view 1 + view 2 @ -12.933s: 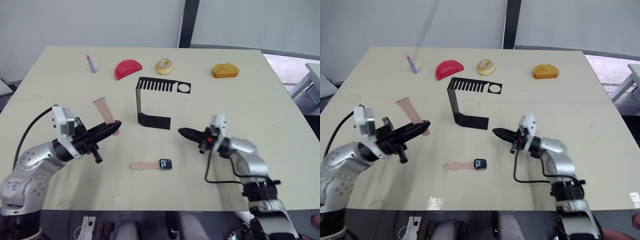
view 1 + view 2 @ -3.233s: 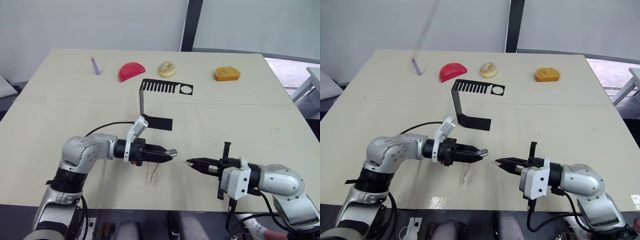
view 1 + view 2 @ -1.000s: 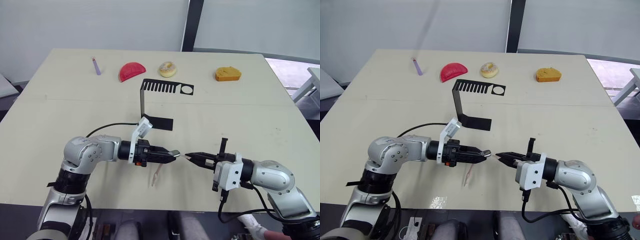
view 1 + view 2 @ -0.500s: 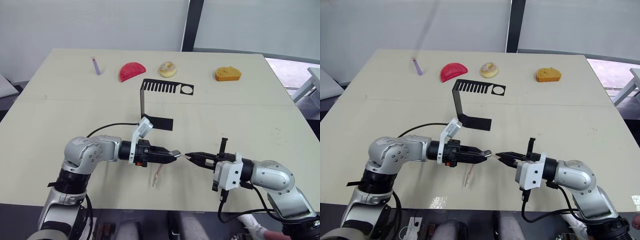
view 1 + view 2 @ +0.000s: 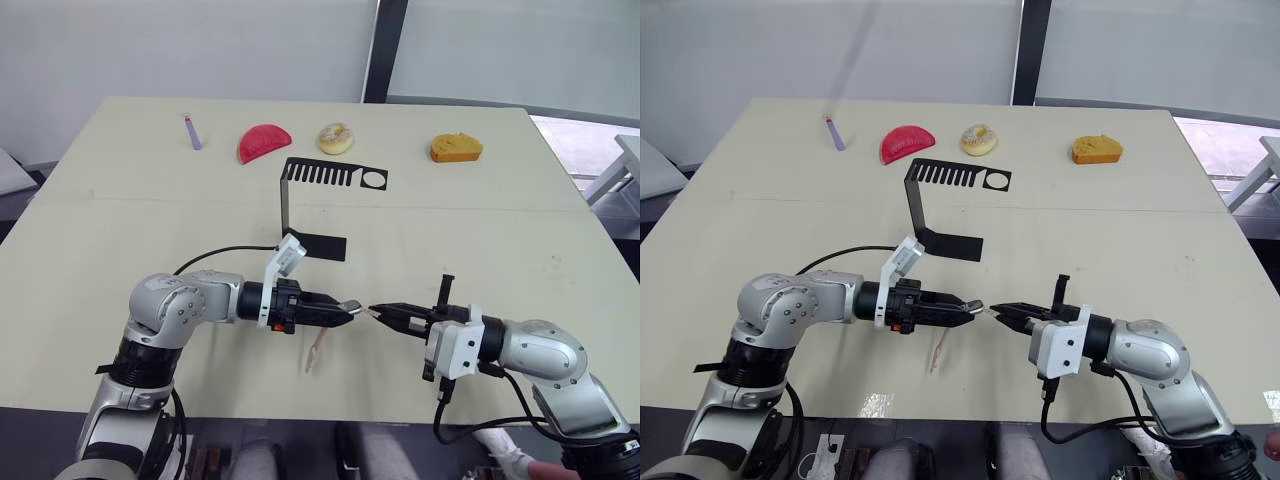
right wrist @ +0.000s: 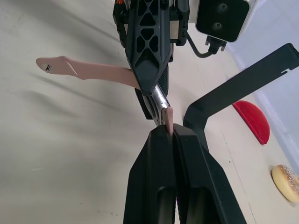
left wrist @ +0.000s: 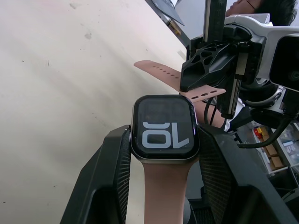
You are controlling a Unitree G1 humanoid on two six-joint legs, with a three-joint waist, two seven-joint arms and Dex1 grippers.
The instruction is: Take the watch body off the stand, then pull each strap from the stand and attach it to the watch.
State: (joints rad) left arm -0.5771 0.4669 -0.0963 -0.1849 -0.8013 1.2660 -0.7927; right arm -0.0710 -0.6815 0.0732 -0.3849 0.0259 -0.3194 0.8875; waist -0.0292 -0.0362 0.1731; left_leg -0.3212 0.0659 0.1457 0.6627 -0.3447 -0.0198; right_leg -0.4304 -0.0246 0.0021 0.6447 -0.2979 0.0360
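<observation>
One watch body between my left fingers. Two straps: one on watch, hanging toward tabletop; other in my right fingers. One stand. Beyond stand: one purple stick, one red slice, one doughnut, one orange piece.

Between my left fingers, which are black with a fine mesh texture, the watch body has a dark screen with pale digits and a greyish rim. The strap below it is pink-beige. My right fingers are matte black.
</observation>
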